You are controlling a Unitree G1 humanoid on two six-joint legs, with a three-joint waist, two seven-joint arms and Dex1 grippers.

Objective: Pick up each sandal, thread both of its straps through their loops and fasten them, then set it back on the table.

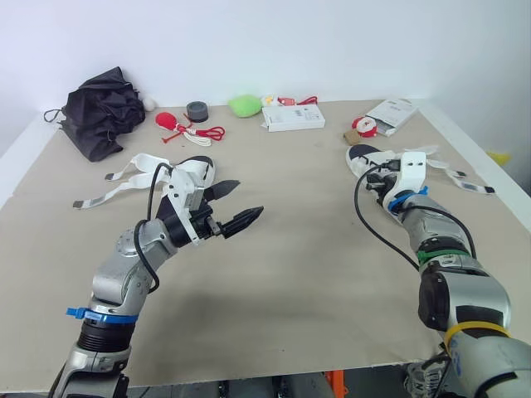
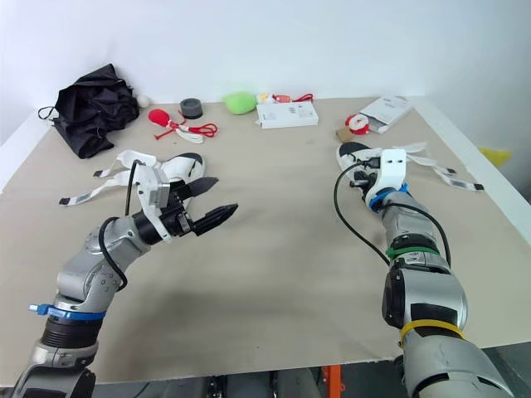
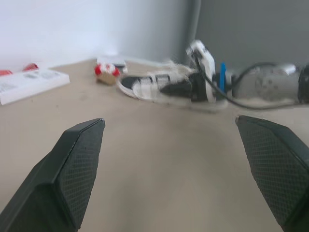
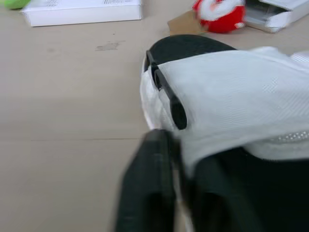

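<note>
Neither sandal appears fastened. Right jaws clenched on right sandal (image 1: 362, 156), right of white box (image 1: 292, 118); left jaws released near left sandal (image 1: 199, 169).

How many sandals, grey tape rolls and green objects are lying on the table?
Sandals: 2
Grey tape roll: 1
Green object: 1
Total: 4

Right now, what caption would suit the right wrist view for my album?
Robot's right hand at a white-strapped sandal lying on the tan table.
</note>
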